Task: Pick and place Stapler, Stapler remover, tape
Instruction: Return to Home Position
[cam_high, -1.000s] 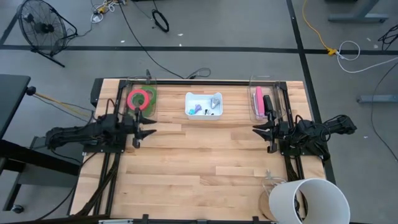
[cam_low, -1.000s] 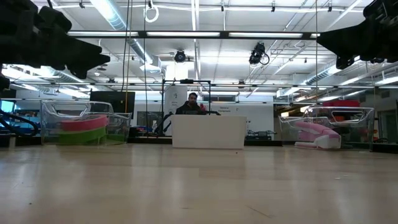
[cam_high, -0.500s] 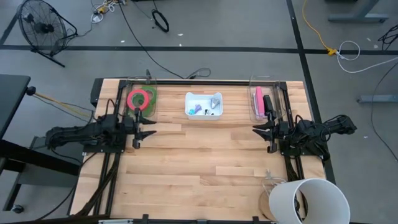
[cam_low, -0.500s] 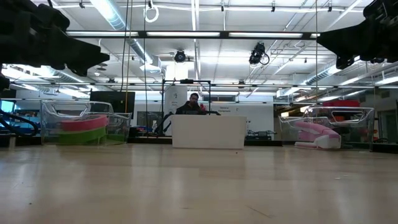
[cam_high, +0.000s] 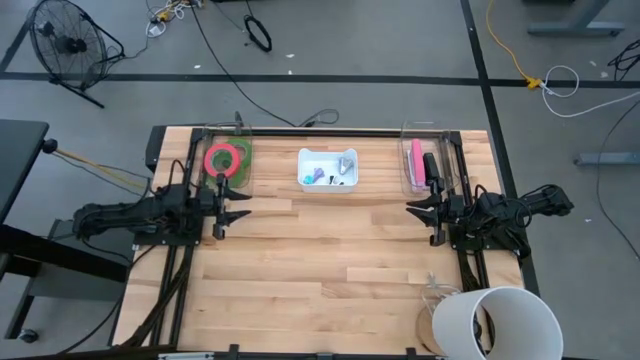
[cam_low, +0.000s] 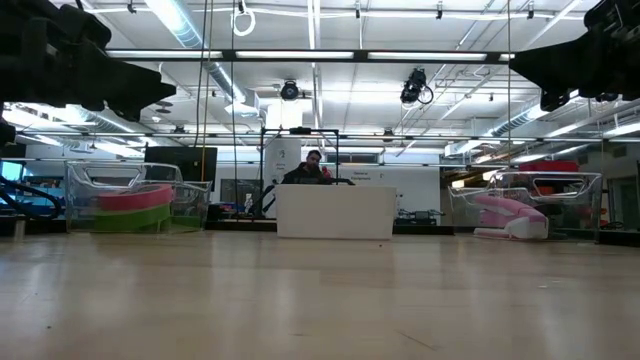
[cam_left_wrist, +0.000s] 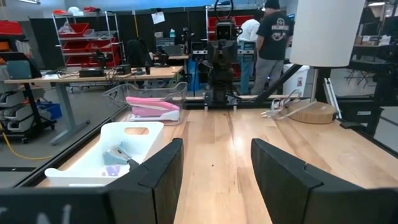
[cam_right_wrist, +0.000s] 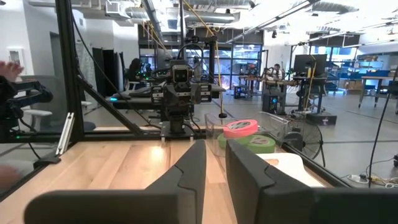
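Note:
The tape rolls (cam_high: 226, 158), one red-pink on green, lie flat in a clear bin at the table's far left, and show too in the low view (cam_low: 132, 205) and the right wrist view (cam_right_wrist: 244, 127). A pink stapler (cam_high: 416, 160) and a black one (cam_high: 431, 165) lie in a clear bin at the far right. Small staple removers (cam_left_wrist: 118, 155) lie in the white bin (cam_high: 303, 170) between them. My left gripper (cam_high: 240, 205) hovers at the left, level, open and empty (cam_left_wrist: 216, 146). My right gripper (cam_high: 412, 212) hovers at the right, its fingers a narrow gap apart, empty (cam_right_wrist: 215, 149).
A tall white cylinder (cam_high: 495, 320) stands on a wooden base at the table's near right corner. Bare wooden tabletop (cam_high: 330, 250) stretches between the two arms. A person (cam_low: 312, 165) sits beyond the far edge, and others stand beyond the right side (cam_left_wrist: 270, 31).

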